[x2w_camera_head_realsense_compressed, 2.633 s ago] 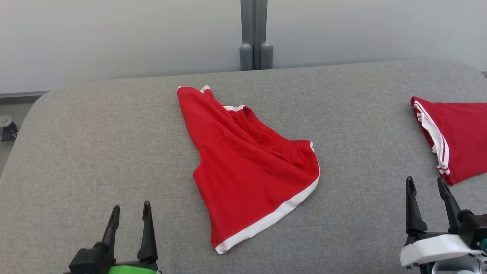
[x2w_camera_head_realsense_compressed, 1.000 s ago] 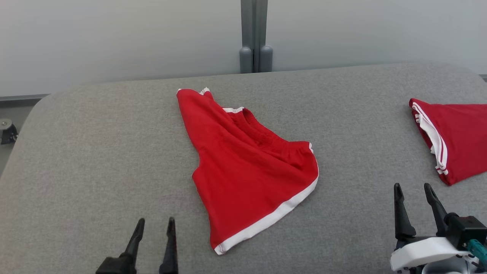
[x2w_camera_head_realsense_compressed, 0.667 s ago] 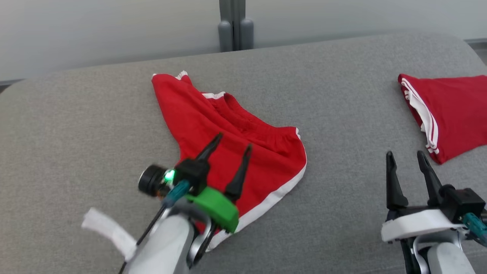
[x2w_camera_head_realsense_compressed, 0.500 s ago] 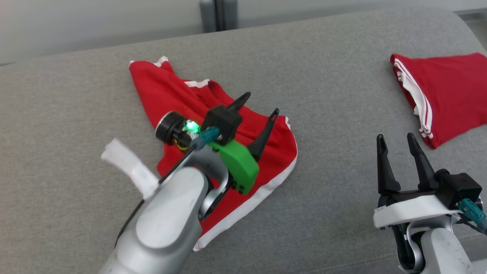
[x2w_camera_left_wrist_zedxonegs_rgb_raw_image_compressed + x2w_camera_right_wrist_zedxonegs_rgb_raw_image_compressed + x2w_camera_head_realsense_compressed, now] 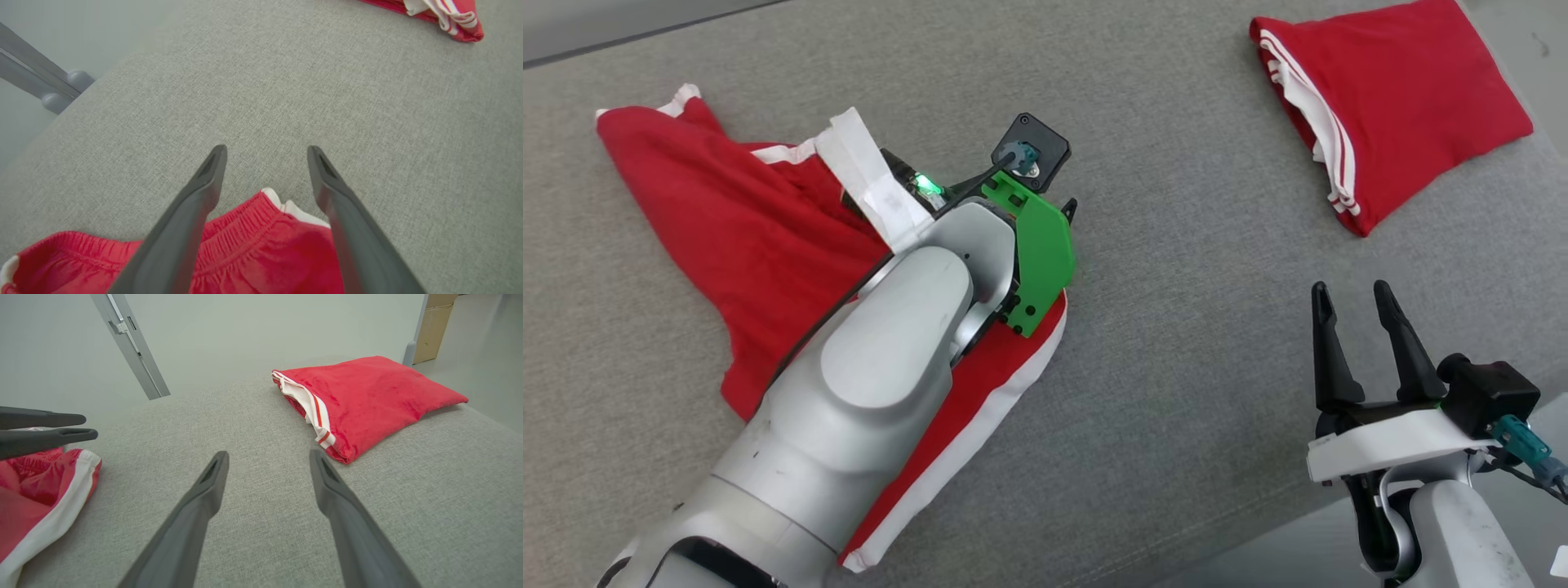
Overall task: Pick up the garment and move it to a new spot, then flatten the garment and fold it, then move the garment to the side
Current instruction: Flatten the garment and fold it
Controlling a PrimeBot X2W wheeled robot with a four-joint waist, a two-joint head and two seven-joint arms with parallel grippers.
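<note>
Left wrist view: left pincer (image 5: 265, 153), jaws spread, now reached out over garment (image 5: 261, 249) waistband corner on grey counter (image 5: 286, 81); pickup likely next, nothing gripped; right pincer (image 5: 1352, 298) released, idle, well apart

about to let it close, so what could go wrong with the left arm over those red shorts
1. The left end effector stands open with its tips past the corner of the red shorts. Closing here may pinch only the white trim, or nothing.
2. The shorts lie creased and folded over, so a pinch may catch one layer and lift them bunched.
3. The folded red garment lies off to the right. Setting the shorts down there could disturb it.
</note>
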